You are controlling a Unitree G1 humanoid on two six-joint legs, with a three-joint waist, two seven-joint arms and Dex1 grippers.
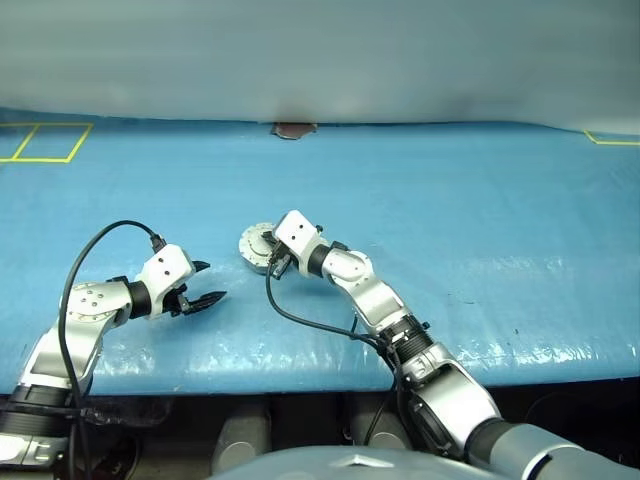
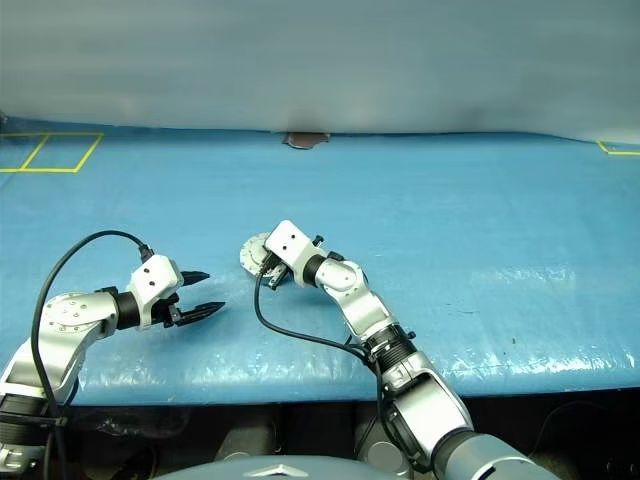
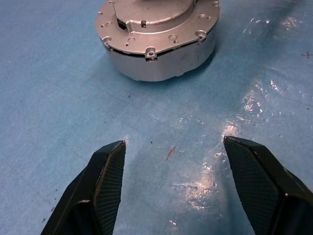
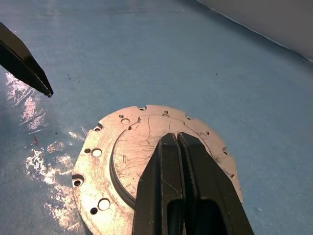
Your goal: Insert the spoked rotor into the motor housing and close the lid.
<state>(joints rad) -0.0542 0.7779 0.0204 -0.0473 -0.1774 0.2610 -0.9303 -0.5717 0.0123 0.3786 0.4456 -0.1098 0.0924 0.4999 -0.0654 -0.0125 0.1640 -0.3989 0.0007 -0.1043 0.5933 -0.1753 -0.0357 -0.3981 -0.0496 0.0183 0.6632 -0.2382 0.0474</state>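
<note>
The motor housing (image 3: 161, 63), a short silver cylinder, stands on the blue table mid-left (image 1: 255, 248). The lid (image 4: 105, 161), a scalloped disc with holes and a raised round centre, lies flat on top of it. My right gripper (image 4: 177, 138) is shut with nothing between its fingers. Its tips sit over the lid's raised centre; I cannot tell whether they touch it. My left gripper (image 1: 212, 281) is open and holds nothing. It hangs low over the table, a short way to the left of the housing and pointing at it. The spoked rotor is out of view.
A blue sheet (image 1: 480, 230) covers the table, whose front edge (image 1: 300, 375) runs close below my arms. Yellow tape marks lie at the far left (image 1: 45, 142) and far right (image 1: 610, 138). A small brown patch (image 1: 293, 129) sits at the back edge.
</note>
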